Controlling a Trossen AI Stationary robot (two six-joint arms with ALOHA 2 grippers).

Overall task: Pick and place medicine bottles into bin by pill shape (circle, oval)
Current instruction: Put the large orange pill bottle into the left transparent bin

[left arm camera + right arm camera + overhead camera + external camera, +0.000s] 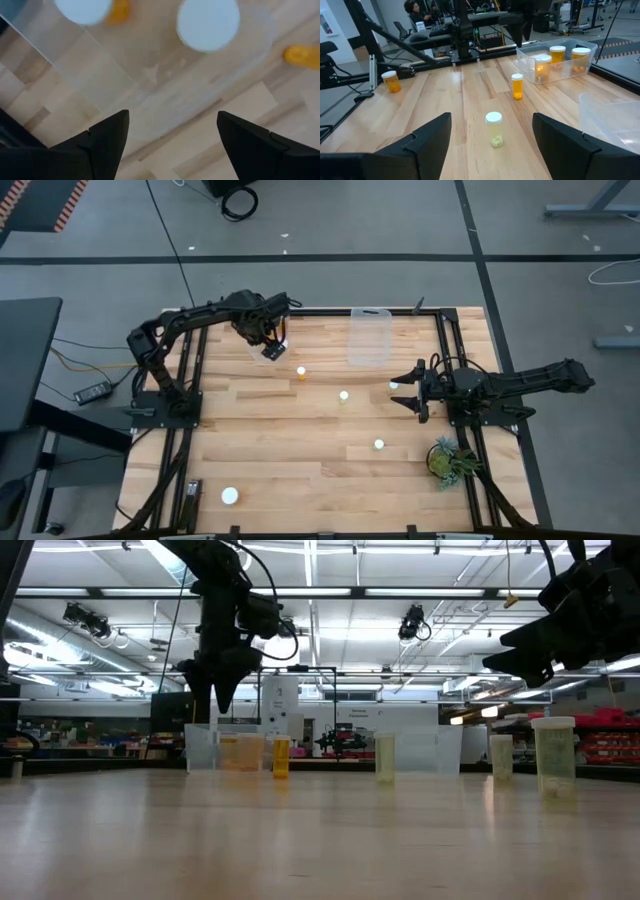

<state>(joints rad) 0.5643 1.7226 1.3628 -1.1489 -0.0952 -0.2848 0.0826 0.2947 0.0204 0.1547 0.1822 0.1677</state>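
Medicine bottles stand scattered on the wooden table point(300, 440). One amber bottle point(301, 372) stands just beside the left clear tub point(559, 64). That tub sits at the table's far edge and already holds three bottles point(542, 65), seen from the right wrist view. A pale bottle point(344, 395) stands nearer the middle of the table, to the right of the amber one. Another point(394, 386) is just in front of the right gripper point(410, 388). One more point(379, 445) stands closer to the table's near edge. A wider bottle point(230, 496) stands well apart at the near left corner.

The left gripper point(170, 135) hangs above the left tub with its fingers spread wide and nothing between them. The right gripper hovers high over the table, well to the right of the left tub, fingers parted and empty. A second clear tub point(369, 338) lies to the right of the left one. A small green plant point(448, 458) stands near the table's right edge.
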